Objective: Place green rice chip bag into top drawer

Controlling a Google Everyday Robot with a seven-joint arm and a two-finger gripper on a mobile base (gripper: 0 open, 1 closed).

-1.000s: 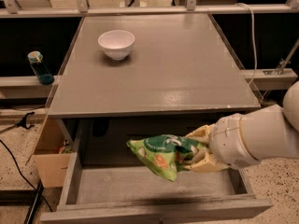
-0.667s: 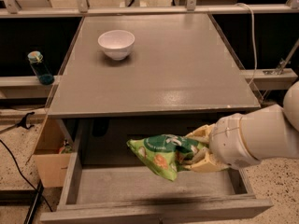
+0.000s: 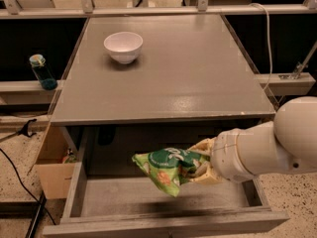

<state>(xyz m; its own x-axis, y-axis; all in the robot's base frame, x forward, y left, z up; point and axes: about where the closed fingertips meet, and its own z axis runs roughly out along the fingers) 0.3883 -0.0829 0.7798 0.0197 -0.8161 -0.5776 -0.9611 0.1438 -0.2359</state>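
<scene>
We look steeply down through one close front camera, the gripper (image 3: 200,165) low right clasping the green rice chip bag (image 3: 166,168), table (image 3: 198,73) beyond it.

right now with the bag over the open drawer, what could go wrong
1. The gripper holds the bag by one end, above the drawer floor. Let go here, it could tumble and end up leaning on the front panel, which may hinder closing.
2. The arm sits close in front of the table edge, so a move forward might knock it.
</scene>
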